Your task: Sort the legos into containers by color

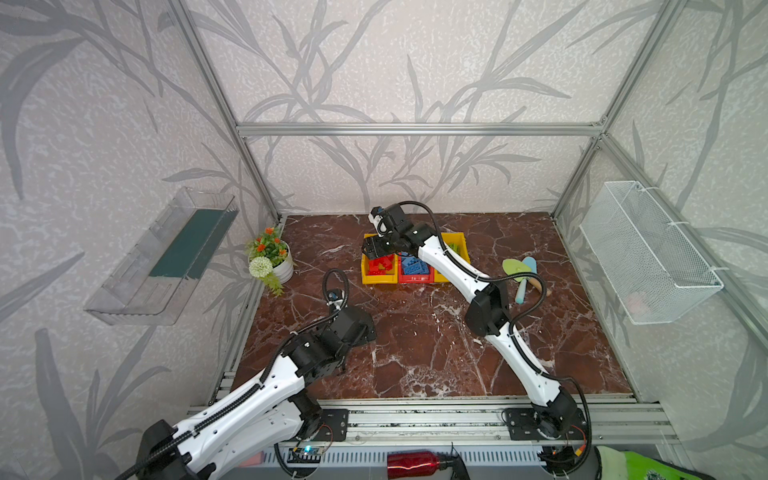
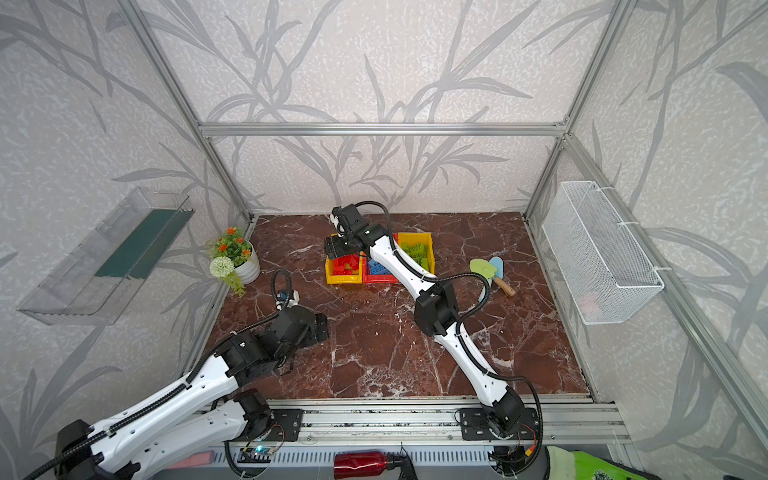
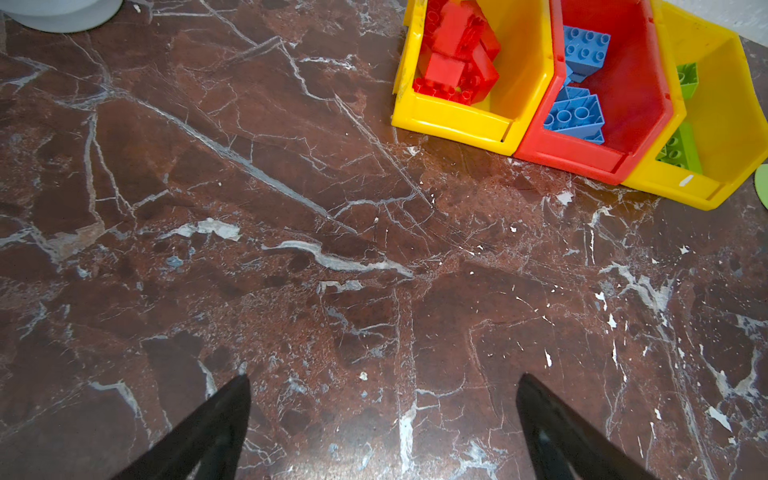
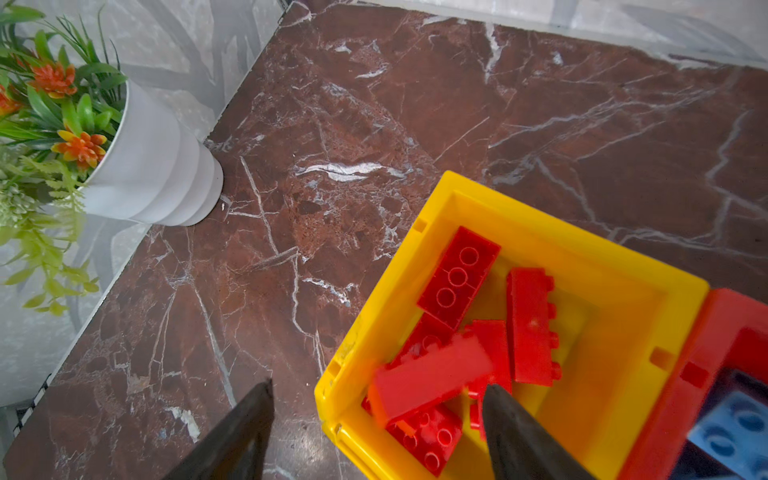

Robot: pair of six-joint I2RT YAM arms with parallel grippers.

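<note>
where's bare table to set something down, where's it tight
Widest bare patch: table's front middle, from the bins' fronts to the front rail, between left gripper and right arm. Smaller one between plant pot and left yellow bin. Crowded: bins touch side by side, right gripper over the left one, trowels just right of them.

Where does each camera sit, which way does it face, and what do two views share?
A top view: high in front, looking down at the table; shows both arms, left gripper, right gripper.
A top view: beside it, facing alike; same arms, containers centre-back.
Left wrist: on the left arm, facing table and containers; open fingertips show.
Right wrist: above the yellow container of red legos; open fingertips show.
Shared: both wrist views show those red legos.
</note>
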